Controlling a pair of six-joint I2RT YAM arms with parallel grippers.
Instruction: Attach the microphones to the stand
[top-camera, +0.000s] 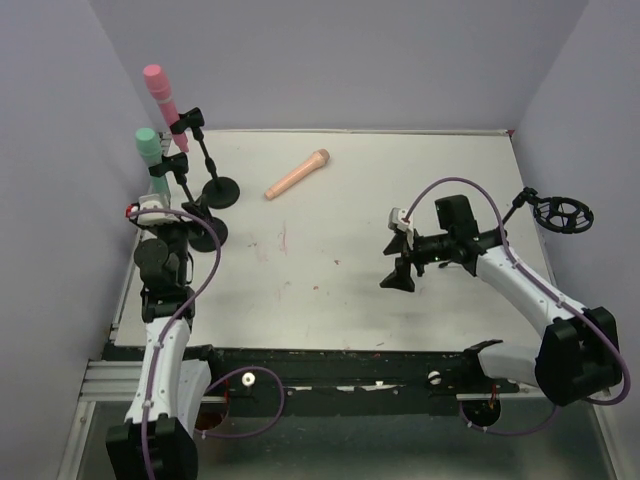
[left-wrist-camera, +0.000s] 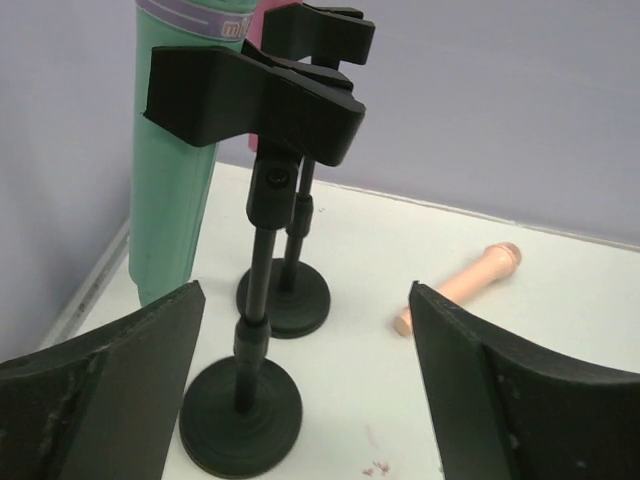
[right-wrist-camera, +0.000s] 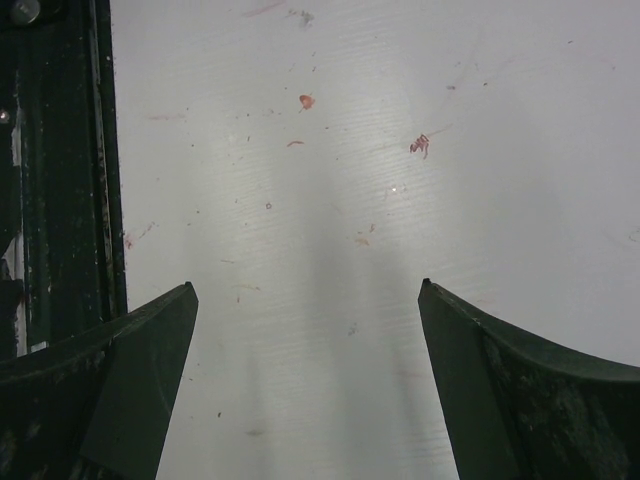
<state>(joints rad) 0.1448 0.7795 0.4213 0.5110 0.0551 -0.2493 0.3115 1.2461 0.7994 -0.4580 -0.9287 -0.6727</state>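
Peach microphone (top-camera: 298, 174) lies flat on the table (top-camera: 400, 300) at the far middle, nothing touching it. Its long axis runs from the tail at 7 o'clock to the head at 1 o'clock. It sits at about 2 o'clock from the left gripper (top-camera: 162, 207) and about 10 o'clock from the right gripper (top-camera: 393, 262), roughly equally near both. Both have jaws wide apart and hold nothing. Green microphone (top-camera: 149, 150) and pink microphone (top-camera: 160, 90) are clipped upright at far left. The empty stand (top-camera: 560, 213) is at 3 o'clock, so the right arm likely suits.

Spread right hand (right-wrist-camera: 306, 284) (over speckled table (right-wrist-camera: 400, 150))
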